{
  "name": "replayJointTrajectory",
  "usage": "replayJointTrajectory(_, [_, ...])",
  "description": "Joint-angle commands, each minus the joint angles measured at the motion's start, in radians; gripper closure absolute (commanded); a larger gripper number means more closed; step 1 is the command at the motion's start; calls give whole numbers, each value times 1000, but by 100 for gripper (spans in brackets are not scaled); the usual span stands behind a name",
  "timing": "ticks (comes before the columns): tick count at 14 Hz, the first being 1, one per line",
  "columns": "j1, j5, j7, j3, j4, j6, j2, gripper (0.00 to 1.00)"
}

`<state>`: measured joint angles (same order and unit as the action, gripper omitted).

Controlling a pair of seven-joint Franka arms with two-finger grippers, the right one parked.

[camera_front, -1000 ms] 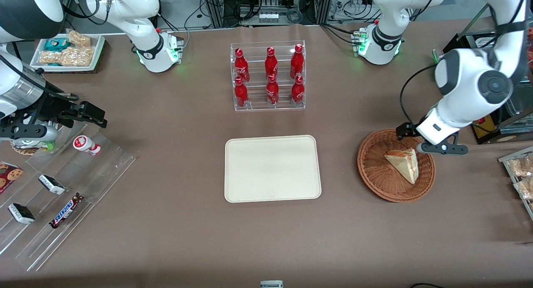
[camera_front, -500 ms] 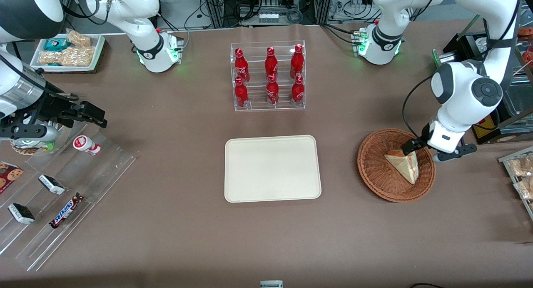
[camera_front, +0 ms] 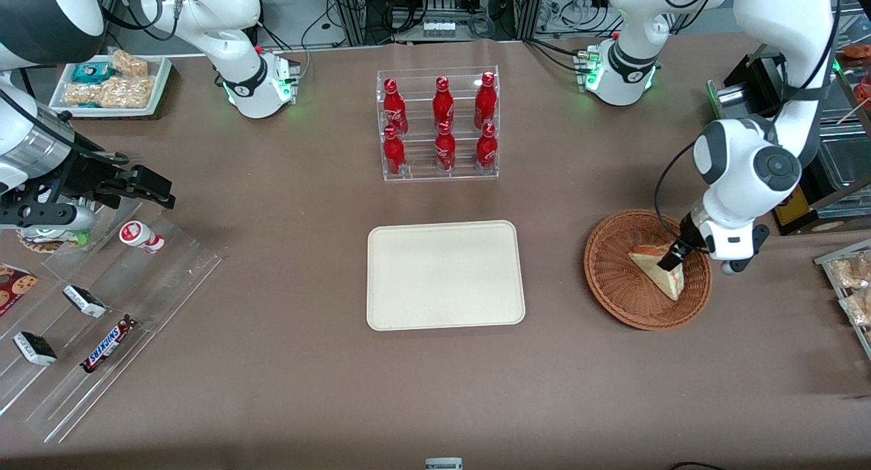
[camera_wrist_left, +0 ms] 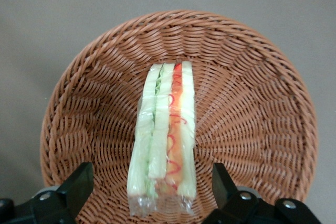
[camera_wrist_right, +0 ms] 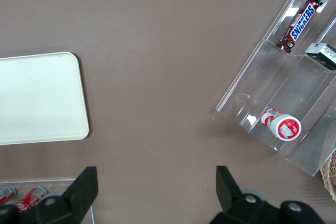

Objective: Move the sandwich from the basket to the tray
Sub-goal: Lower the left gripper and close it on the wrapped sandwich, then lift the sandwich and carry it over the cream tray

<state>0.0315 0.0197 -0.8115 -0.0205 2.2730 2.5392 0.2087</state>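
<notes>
The sandwich lies in the round wicker basket, toward the working arm's end of the table. In the left wrist view the wrapped sandwich shows its cut edge with green and red-orange layers, resting on the basket's weave. My left gripper hangs low over the basket, open. Its two black fingers stand on either side of the sandwich's near end, with a gap between each finger and the wrap. The gripper holds nothing. The cream tray sits bare at the table's middle, also seen from the right wrist.
A clear rack of red bottles stands farther from the front camera than the tray. A stepped acrylic stand with snack bars lies toward the parked arm's end, and a white snack tray too. Packets on a rack lie beside the basket.
My left gripper has come down over the basket and swung round, so its fingers now straddle the sandwich. The sandwich and basket have not moved.
</notes>
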Motion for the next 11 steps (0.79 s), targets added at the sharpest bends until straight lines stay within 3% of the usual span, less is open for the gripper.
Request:
replayJointTrajectory(1, [-5, 2, -41, 7, -27, 36, 55, 38])
replayJointTrajectory(2, [-5, 2, -52, 7, -36, 35, 60, 69])
replayJointTrajectory(3, [-1, 2, -52, 7, -40, 30, 55, 87])
replayJointTrajectory(5, [4, 2, -52, 8, -67, -40, 14, 92])
replayJointTrajectory(6, [8, 2, -51, 11, -125, -131, 12, 92])
replayJointTrajectory(7, [20, 2, -38, 25, -262, -334, 26, 92])
replayJointTrajectory(11, [190, -4, -38, 30, -510, -493, 138, 90])
